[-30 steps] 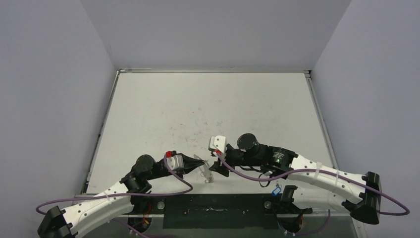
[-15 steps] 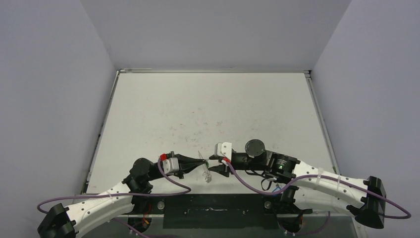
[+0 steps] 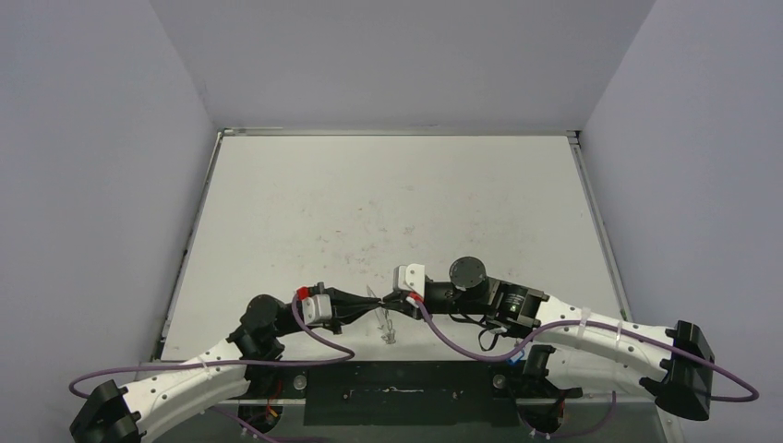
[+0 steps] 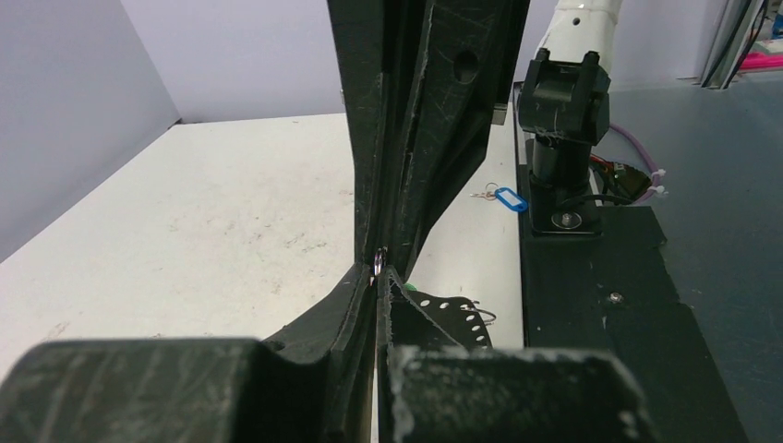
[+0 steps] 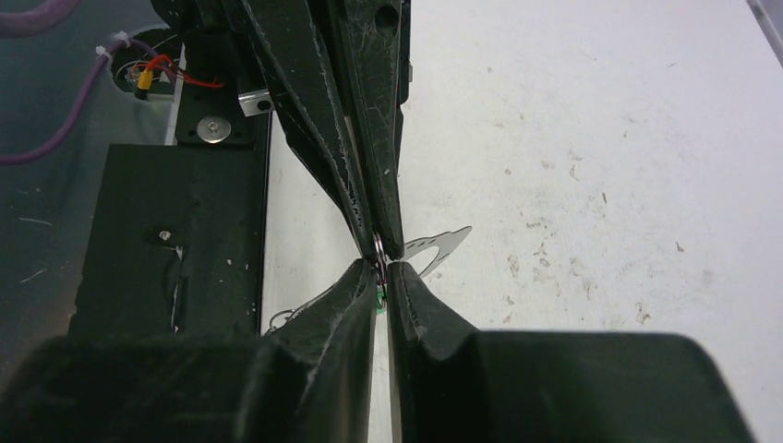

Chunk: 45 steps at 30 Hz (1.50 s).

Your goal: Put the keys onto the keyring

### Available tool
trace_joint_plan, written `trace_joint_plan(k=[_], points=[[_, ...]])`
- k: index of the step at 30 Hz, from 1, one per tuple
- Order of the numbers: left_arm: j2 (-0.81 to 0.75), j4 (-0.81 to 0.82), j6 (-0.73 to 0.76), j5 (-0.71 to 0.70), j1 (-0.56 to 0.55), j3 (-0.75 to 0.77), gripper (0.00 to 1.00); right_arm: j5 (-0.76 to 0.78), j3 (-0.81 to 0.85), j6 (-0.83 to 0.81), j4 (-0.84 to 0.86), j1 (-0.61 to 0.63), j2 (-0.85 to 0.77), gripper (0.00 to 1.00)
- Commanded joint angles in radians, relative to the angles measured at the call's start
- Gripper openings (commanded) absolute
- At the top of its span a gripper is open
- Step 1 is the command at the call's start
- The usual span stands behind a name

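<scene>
Inspection finds both arms tip to tip over the near part of the table (image 3: 388,203). We note the left gripper (image 4: 379,275) pressed fully together, clamped on thin metal of the keyring (image 3: 389,327), which shows pale just beside the tips. The right gripper (image 5: 380,273) stands at a narrow slit with a sliver of the green key (image 5: 380,295) inside; whether it grips we cannot tell. The blue key (image 4: 509,198) lies on the table beside the right arm's base.
</scene>
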Motion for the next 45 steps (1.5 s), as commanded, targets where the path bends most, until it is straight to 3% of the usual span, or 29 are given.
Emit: trace_joint_plan(k=[1, 3, 11, 19, 31, 45], points=[[-0.01, 0.076, -0.006, 0.012, -0.003, 0.007, 0.0, -0.034, 0.011, -0.006, 0.072, -0.01, 0.009, 0.05], [-0.008, 0.076, -0.006, 0.013, -0.003, 0.008, 0.0, -0.039, 0.006, -0.003, 0.077, -0.011, 0.006, 0.0], [-0.027, 0.04, 0.007, 0.001, -0.003, 0.012, 0.0, -0.019, 0.011, 0.016, 0.051, -0.018, -0.016, 0.0], [-0.09, -0.192, 0.085, -0.013, -0.003, 0.078, 0.15, 0.033, 0.166, 0.04, -0.222, -0.021, 0.069, 0.0], [-0.09, -0.508, 0.166, -0.033, -0.003, 0.206, 0.23, 0.096, 0.395, 0.055, -0.508, -0.019, 0.222, 0.0], [-0.057, -0.543, 0.163, -0.091, -0.003, 0.234, 0.24, 0.048, 0.499, 0.09, -0.59, -0.009, 0.308, 0.0]])
